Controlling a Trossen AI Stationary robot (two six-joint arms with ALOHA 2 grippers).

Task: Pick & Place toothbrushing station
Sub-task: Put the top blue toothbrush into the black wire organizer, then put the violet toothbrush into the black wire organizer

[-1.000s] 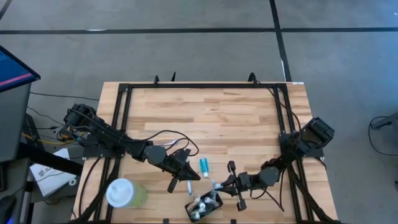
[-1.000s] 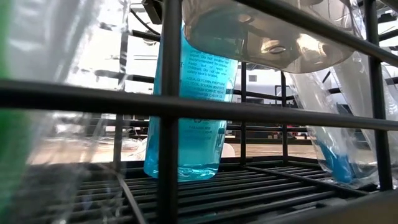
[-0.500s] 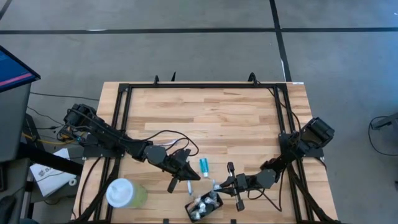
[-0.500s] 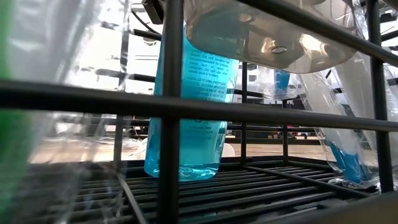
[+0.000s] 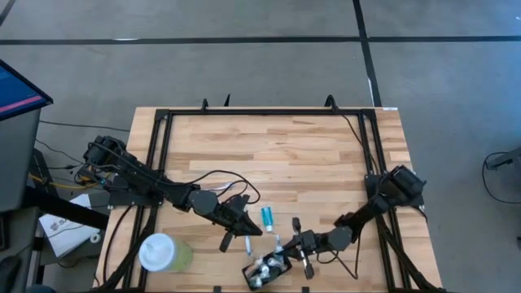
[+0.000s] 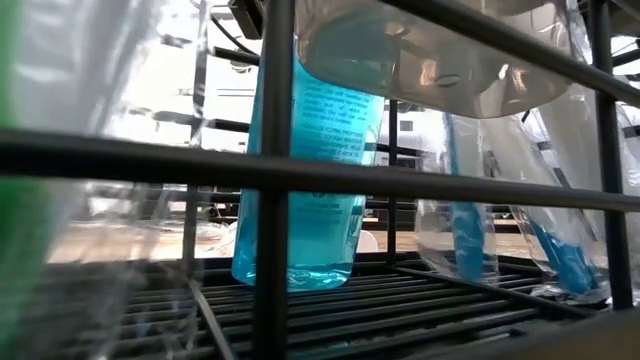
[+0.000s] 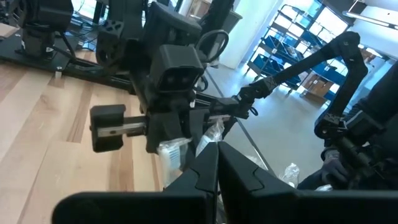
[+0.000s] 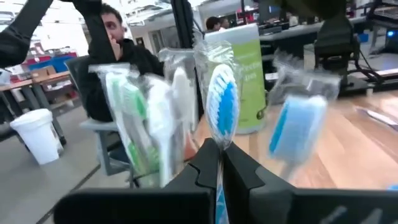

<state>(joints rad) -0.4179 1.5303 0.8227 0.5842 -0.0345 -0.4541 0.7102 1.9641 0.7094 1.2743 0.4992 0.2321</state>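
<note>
The right end effector (image 5: 286,244), fingers closed on a blue-and-white toothbrush (image 8: 222,102), has slid in toward the black holder (image 5: 269,269) at the counter's (image 5: 269,155) six o'clock edge (the brush's handle end is already inside). The left end effector (image 5: 244,222) waits shut, empty, at the holder's eleven o'clock.

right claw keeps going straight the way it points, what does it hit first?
Most likely the wrapped toothbrushes standing in the black holder: the right claw, shut, points at them from close by. Exact gap is unclear.
</note>
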